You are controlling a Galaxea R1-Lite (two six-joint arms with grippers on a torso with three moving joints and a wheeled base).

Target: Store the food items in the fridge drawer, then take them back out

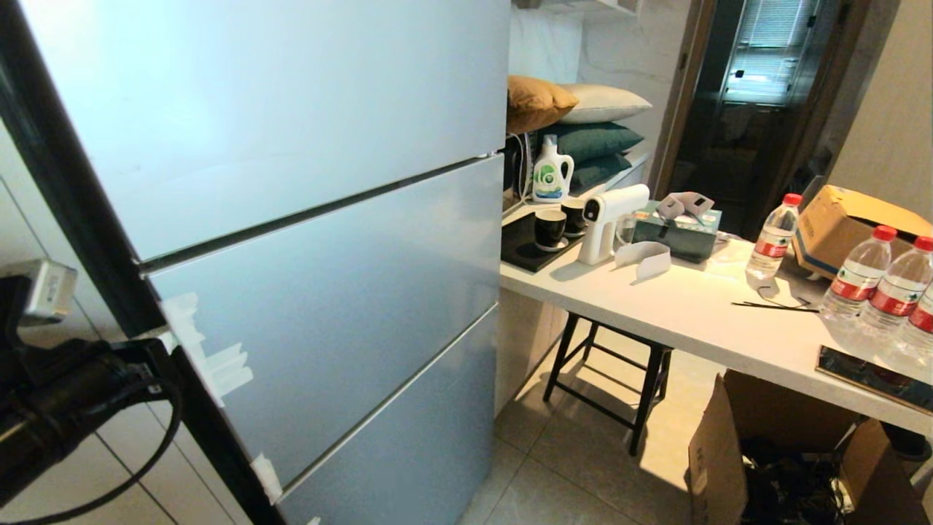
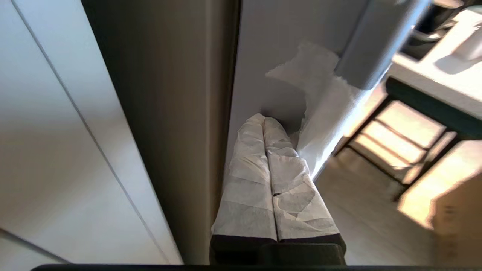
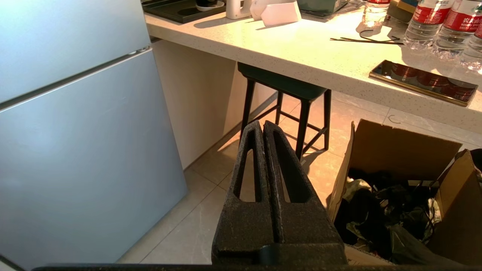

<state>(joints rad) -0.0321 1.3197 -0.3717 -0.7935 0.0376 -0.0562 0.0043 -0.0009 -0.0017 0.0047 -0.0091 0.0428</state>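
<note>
The silver-blue fridge fills the left of the head view with all its fronts closed. The fridge drawer and the food items are hidden or out of view. My left arm reaches in from the lower left to the fridge's dark left side. In the left wrist view my left gripper is shut, its white-wrapped fingers pressed together with nothing between them. Their tips lie at the side edge of a door front, beside white tape patches. My right gripper is shut and empty, hanging over the floor before a black stool.
A white table right of the fridge carries water bottles, a white spray gun and cups. A black stool stands under it, and an open cardboard box sits on the floor. Beige panels flank the fridge's left.
</note>
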